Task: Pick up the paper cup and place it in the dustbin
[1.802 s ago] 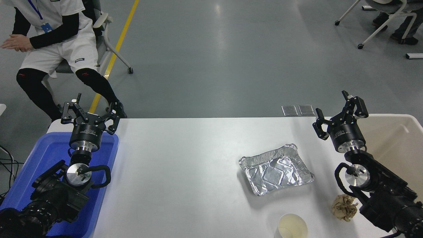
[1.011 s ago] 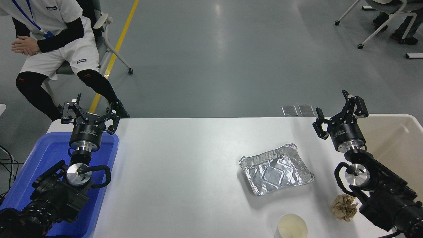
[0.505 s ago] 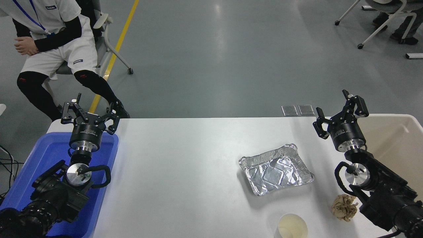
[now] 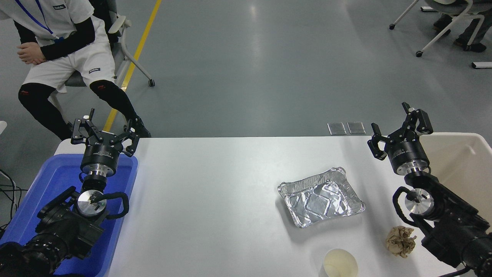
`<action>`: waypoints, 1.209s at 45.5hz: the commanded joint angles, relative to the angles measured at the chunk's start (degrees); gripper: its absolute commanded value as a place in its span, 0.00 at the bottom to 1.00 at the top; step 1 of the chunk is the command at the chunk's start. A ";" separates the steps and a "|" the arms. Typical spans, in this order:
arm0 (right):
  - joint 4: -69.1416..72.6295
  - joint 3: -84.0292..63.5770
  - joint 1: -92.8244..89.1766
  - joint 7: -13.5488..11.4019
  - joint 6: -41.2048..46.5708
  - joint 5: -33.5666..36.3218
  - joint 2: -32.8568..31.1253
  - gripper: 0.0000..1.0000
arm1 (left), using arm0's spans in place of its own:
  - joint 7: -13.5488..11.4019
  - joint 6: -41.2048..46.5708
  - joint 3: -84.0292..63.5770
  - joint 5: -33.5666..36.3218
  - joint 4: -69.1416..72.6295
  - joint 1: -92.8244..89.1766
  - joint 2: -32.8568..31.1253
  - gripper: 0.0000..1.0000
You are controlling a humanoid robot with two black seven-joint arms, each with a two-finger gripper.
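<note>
The paper cup (image 4: pixel 340 263) stands upright at the table's near edge, cream-white with a pale yellowish inside. The beige dustbin (image 4: pixel 471 139) sits at the table's right end, partly behind my right arm. My right gripper (image 4: pixel 399 125) is open and holds nothing; it is raised near the dustbin's left rim, far beyond the cup. My left gripper (image 4: pixel 103 130) is open and parked at the left, over the far end of the blue tub.
A silver foil tray (image 4: pixel 321 196) lies between the cup and the table's far side. A crumpled tan paper ball (image 4: pixel 401 241) rests right of the cup, beside my right arm. A blue tub (image 4: pixel 46 184) lies under my left arm. A person (image 4: pixel 61 46) sits at far left.
My right gripper has shifted slightly right and up, toward the dustbin. The seated person has shifted a little. The cup, tray and left arm have not moved.
</note>
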 commanded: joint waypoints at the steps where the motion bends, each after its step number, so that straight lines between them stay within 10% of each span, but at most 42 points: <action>1: 0.25 -0.08 0.13 -0.09 -0.05 0.00 0.42 1.00 | 0.01 0.00 0.00 0.02 0.00 0.00 0.00 0.99; 20: -0.02 -5.97 1.27 0.00 -3.03 0.09 0.95 1.00 | 0.01 -0.09 0.00 0.02 0.00 0.00 0.00 0.99; 55: 13.42 -60.89 18.49 0.00 -2.07 0.97 -23.48 1.00 | 0.01 0.00 0.00 0.02 0.00 0.00 0.00 0.99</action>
